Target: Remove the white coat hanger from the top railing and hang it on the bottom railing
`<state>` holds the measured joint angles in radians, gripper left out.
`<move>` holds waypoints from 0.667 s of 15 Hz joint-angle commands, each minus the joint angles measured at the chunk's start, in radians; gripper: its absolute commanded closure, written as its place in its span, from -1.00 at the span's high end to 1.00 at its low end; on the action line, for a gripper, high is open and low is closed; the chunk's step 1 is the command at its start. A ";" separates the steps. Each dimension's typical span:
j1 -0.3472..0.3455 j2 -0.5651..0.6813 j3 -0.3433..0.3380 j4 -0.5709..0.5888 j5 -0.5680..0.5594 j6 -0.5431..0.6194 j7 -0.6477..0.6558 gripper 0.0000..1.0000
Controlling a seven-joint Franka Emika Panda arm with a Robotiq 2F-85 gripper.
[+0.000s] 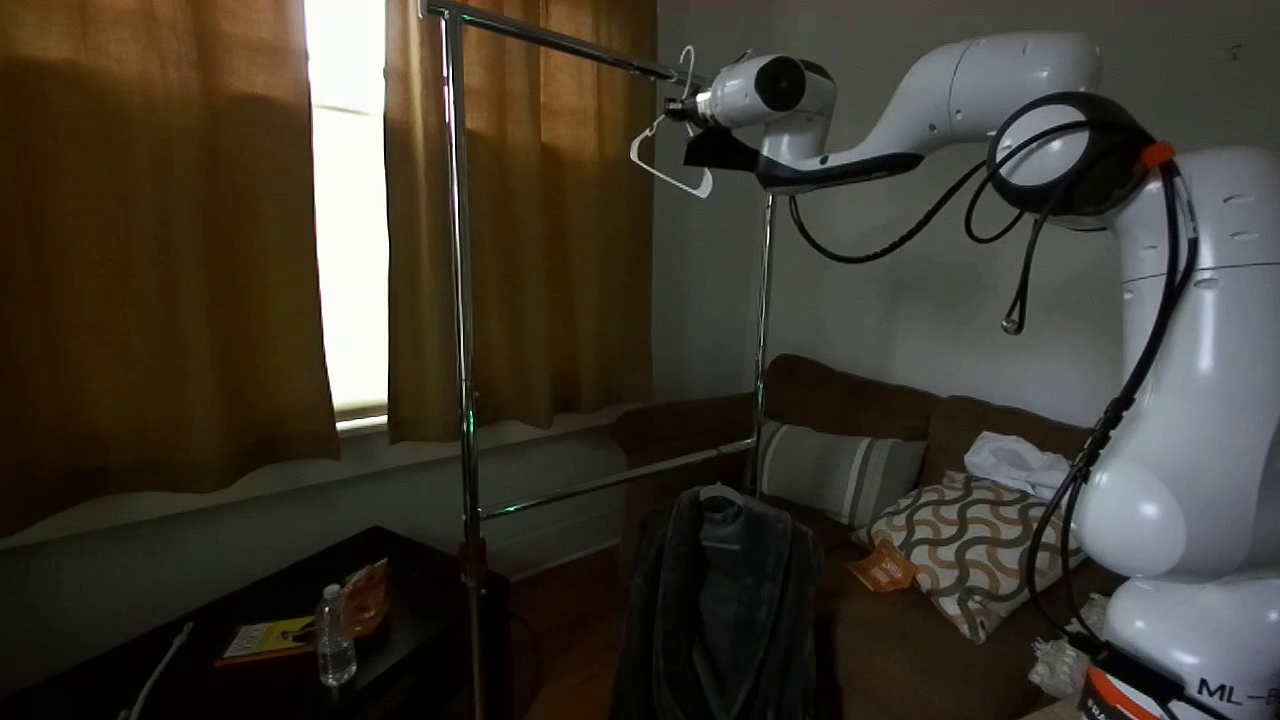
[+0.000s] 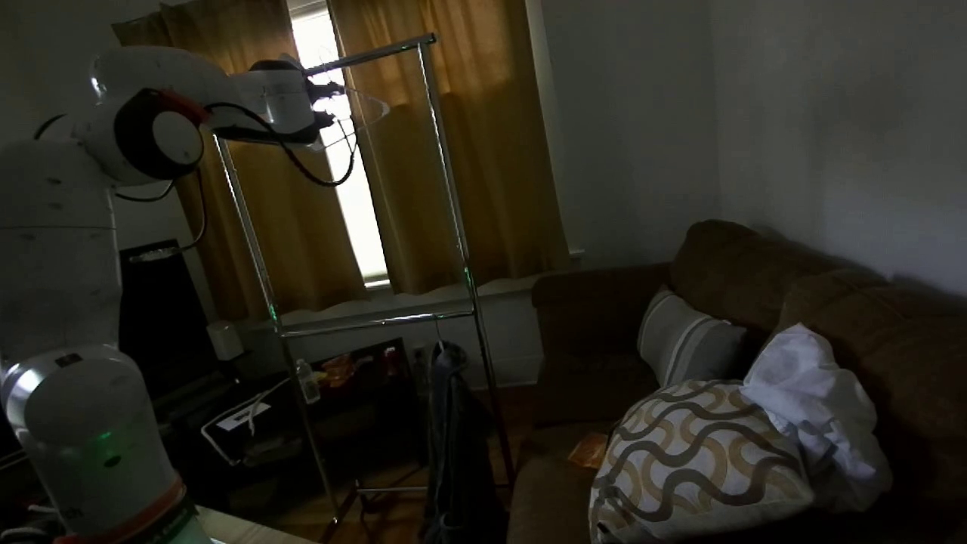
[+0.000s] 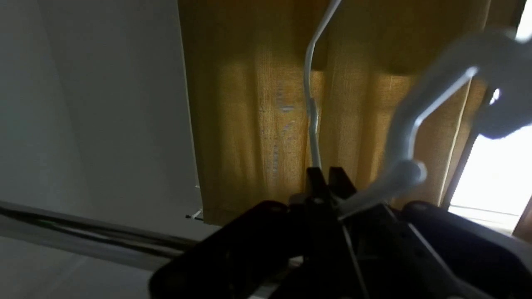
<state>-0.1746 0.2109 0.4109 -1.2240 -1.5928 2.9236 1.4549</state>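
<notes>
End effector (image 3: 327, 177) grips the white triangular coat hanger (image 3: 400, 139) at the grey metal top railing (image 1: 560, 39), between its ends; unhooking seems in hand; next probably needs lifting clear.

Home, living room: brown couch (image 2: 725, 264) with cushions (image 2: 702, 446) at right, gold curtains (image 1: 160, 250) at left, bottle (image 1: 335, 640) on dark counter (image 1: 432, 574)

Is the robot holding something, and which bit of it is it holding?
Yes: the gripper is closed on the white coat hanger, just below its hook.
</notes>
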 commanded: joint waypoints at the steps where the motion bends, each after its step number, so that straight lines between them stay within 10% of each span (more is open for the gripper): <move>1: -0.019 -0.073 -0.008 -0.049 -0.011 0.034 0.034 -0.96; 10: -0.057 -0.283 -0.013 -0.339 0.288 0.030 -0.202 -0.96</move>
<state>-0.2042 0.0438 0.4100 -1.3933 -1.4492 2.9344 1.3508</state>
